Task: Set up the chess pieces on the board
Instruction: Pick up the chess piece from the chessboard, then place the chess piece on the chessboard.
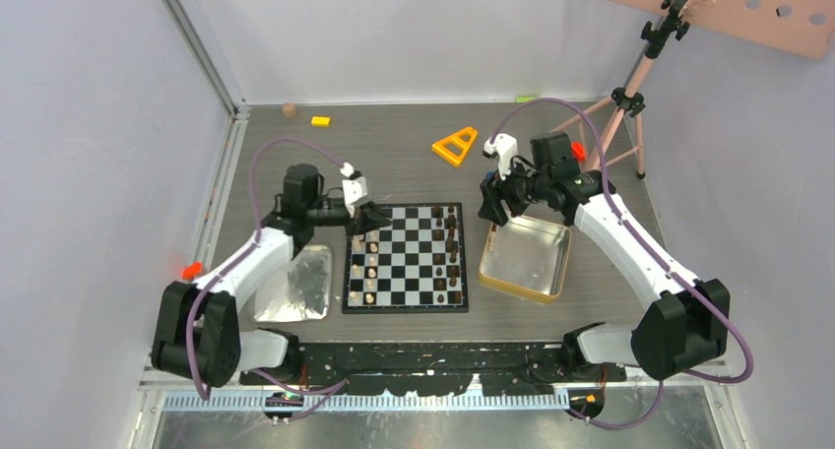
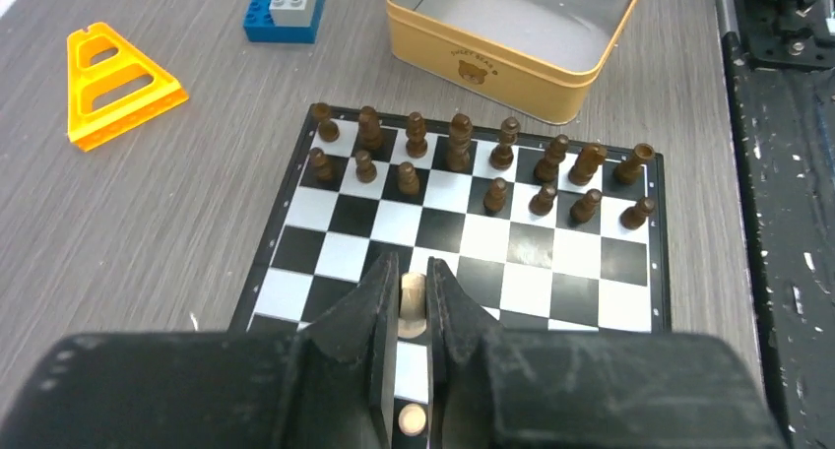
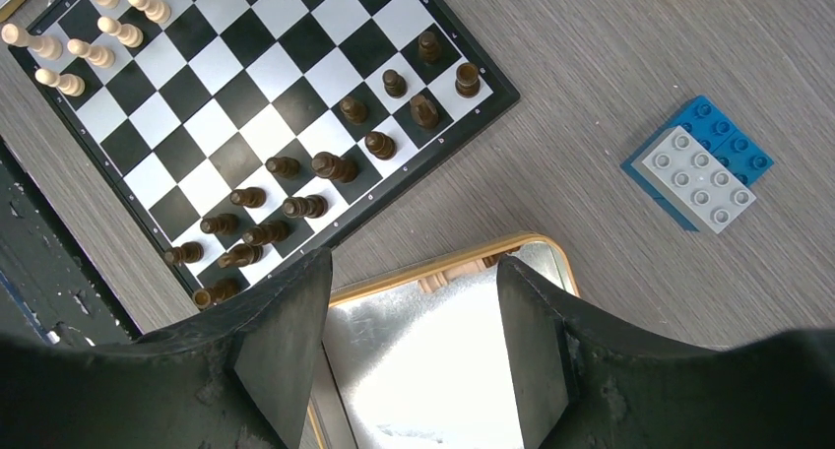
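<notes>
The left gripper (image 2: 412, 275) is clenched on one light piece (image 2: 412, 299) over the board (image 2: 512, 237). Its black body hides the near rows (a second light piece (image 2: 411, 421) peeks out below). Dark pieces (image 2: 460, 144) stand along the far two rows. The tin (image 2: 463, 50) bears a bear face, its lettering too small to read. The right gripper (image 3: 414, 272) hangs spread and empty over that tin. Its camera catches more light pieces (image 3: 94, 35), cut off at the corner. The blue brick (image 3: 699, 163) shows clearly in the wrist views alone.
</notes>
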Robot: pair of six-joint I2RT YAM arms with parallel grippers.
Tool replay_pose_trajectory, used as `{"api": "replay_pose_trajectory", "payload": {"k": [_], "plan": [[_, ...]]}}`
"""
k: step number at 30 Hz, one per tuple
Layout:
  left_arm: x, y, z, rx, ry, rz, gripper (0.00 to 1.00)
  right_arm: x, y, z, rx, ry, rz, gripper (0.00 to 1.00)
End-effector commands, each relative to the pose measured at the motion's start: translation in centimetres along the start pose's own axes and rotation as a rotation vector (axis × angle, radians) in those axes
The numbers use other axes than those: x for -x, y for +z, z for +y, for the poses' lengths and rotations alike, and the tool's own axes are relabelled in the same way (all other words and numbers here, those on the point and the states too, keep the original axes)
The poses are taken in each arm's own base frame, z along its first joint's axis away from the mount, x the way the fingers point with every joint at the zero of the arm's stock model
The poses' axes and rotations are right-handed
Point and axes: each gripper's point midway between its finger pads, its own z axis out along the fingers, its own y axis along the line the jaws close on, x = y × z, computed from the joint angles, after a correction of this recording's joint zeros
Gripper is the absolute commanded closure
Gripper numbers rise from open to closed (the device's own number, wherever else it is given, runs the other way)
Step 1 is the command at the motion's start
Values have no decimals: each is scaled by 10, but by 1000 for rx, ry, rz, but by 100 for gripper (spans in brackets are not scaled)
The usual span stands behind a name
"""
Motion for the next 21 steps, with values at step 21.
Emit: {"api": "replay_pose_trajectory", "payload": {"k": [21], "plan": [[-45, -82, -99, -287, 82, 71, 100, -8, 14, 2, 46, -8, -6, 33]]}}
